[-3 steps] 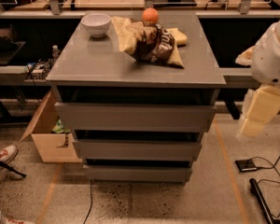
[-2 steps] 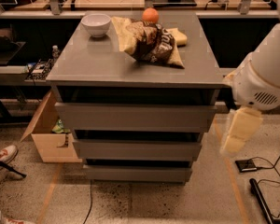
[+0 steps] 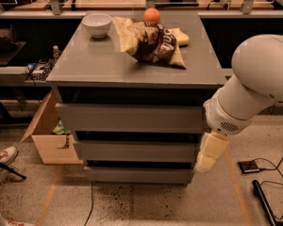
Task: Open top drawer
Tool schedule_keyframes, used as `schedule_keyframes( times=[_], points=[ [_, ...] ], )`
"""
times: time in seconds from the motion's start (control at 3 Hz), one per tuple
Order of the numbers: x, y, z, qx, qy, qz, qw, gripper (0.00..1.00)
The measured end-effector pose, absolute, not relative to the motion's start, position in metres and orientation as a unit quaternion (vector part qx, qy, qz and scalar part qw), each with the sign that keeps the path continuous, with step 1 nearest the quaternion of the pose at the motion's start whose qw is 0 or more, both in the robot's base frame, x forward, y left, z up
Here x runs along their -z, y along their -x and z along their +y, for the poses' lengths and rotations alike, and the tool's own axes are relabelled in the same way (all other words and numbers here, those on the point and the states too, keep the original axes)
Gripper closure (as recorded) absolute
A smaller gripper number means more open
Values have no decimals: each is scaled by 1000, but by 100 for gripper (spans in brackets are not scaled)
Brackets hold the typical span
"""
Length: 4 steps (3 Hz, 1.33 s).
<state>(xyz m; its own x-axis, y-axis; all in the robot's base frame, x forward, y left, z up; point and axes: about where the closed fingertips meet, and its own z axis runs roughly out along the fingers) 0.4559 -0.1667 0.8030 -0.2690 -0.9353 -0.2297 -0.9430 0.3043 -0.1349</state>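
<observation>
Grey tabletop (image 3: 94,62) carries a bowl (image 3: 97,23) and snack bag (image 3: 153,41); just below, the top drawer (image 3: 132,118) sits closed. The arm (image 3: 257,84) has swung in from the right, bringing the tool (image 3: 206,163) low beside the lower drawers (image 3: 132,151); how far it is open I cannot tell. The approach looks unfinished.

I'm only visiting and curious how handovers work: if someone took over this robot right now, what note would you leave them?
Gripper: hangs at the right front corner of the cabinet, level with the middle drawer.
Top drawer: the widest grey front, just under the tabletop; looks shut.
Done: nothing on the drawer yet.
Left: raise the gripper to the top front, get a hold, pull it out.
</observation>
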Motion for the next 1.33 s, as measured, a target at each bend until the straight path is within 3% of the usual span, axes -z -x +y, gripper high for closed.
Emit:
schedule_keyframes(
  times=[0.33,1.33],
  points=[
    [-793,-462,-164,-14,594,792,136,0],
    [-734,-564,-125,2,638,737,221,0]
  ],
)
